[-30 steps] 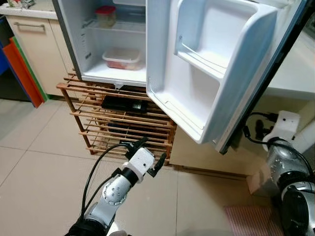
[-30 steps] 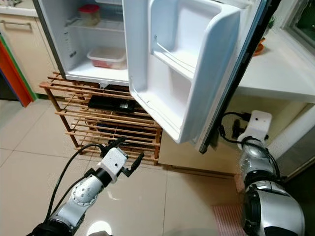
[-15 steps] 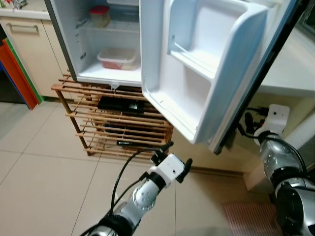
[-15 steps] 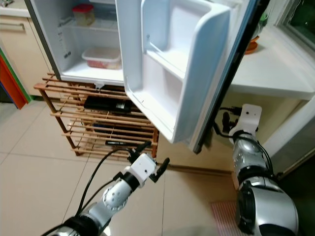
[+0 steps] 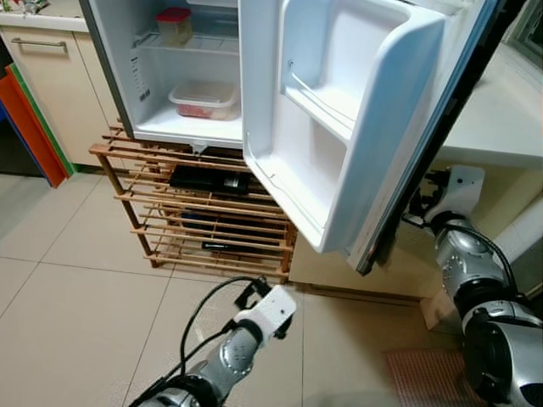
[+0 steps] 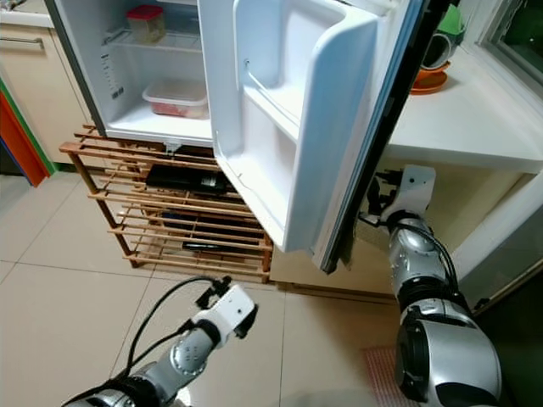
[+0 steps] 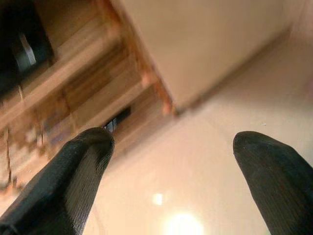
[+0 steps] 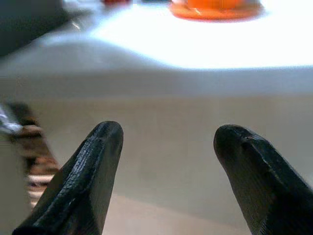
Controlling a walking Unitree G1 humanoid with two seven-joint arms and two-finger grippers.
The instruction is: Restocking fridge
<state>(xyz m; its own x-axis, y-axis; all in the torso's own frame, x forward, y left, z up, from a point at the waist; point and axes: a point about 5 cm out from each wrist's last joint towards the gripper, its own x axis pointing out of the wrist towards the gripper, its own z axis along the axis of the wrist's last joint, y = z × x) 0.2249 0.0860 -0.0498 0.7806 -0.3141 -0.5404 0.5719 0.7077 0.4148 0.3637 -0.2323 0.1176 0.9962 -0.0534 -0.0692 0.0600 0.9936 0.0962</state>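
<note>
The fridge (image 5: 161, 93) is seen standing open on top of a wooden rack (image 5: 204, 216). Its door (image 5: 356, 127) is swung far out toward the robot, and the white door shelves (image 5: 327, 106) are seen bare. Inside the fridge, a small tub with a red lid (image 5: 175, 25) is seen on the upper wire shelf. A flat clear box (image 5: 204, 100) with something pink in it is seen on the fridge floor below. Dark flat things (image 5: 208, 181) are kept on the slats of the rack.

The left gripper (image 7: 171, 161) is held low over the tan floor tiles (image 5: 68, 280), near the bottom corner of the rack. Its two black fingers (image 7: 73, 181) are spread wide apart and nothing is held between them. The left arm (image 5: 246, 335) is seen with a black cable looped beside it.

The right gripper (image 8: 166, 161) is held up behind the edge of the open door, under a white counter (image 6: 475, 127). Its fingers (image 8: 83, 181) are spread wide too, with nothing between them. An orange dish (image 6: 428, 78) is seen on the counter, with a cup-like thing on it. The open door stands between the right arm (image 5: 462, 254) and the inside of the fridge.

A cream cupboard (image 5: 59, 76) is seen to the left of the fridge, with red, green and blue boards (image 5: 30, 123) leaned beside it. A pink mat (image 5: 420, 377) is seen on the floor near the right arm.
</note>
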